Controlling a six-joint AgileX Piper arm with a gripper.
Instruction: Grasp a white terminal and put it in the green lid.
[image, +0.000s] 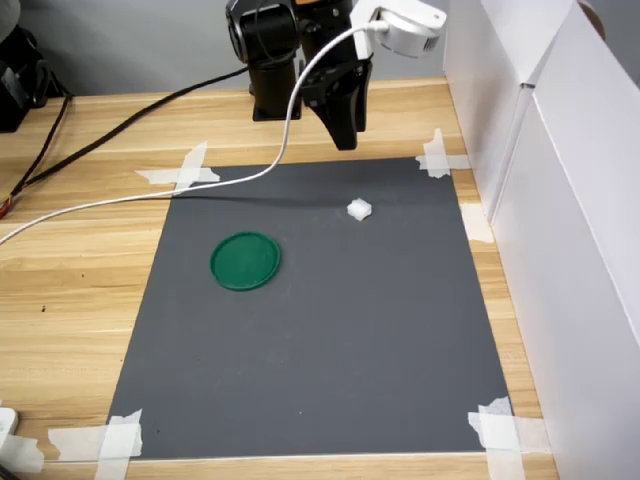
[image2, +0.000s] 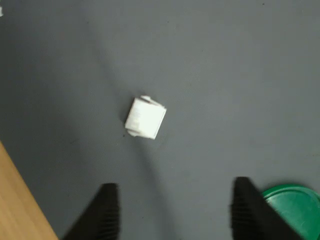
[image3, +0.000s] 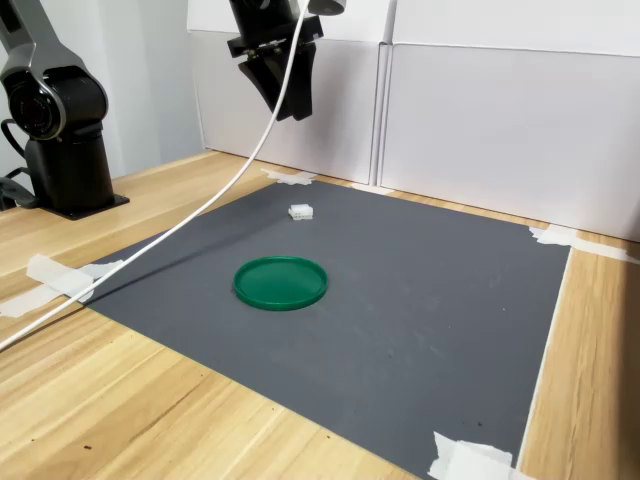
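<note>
You have the end effector (image: 344, 128) hanging in the air above the far edge of the dark grey mat (image: 330, 380), well clear of the surface in both exterior views. In the wrist view its two black fingers (image2: 105, 212) stand spread apart with bare mat between them, pinching nothing.

The white terminal (image: 359, 209) lies on the mat near its far edge, towards the first exterior view's right, just in front of the end effector and below it. In the wrist view the white terminal (image2: 145, 118) sits ahead of the fingertips, closer to one finger's line than the other, apart from both and slightly turned against the mat's edge.

The green lid (image: 245, 261) rests flat on the mat, well apart from the terminal, towards the first exterior view's left and nearer that camera. In the second exterior view the green lid (image3: 281, 282) lies in front of the white terminal (image3: 300, 211), and nothing lies in it.

White tape strips (image: 183, 172) hold the mat's corners to the wooden worktop (image: 70, 270). A white cable (image3: 190, 222) runs from the wrist camera housing (image: 408, 30) down across the worktop, and white panels (image3: 500, 110) stand along one side.
</note>
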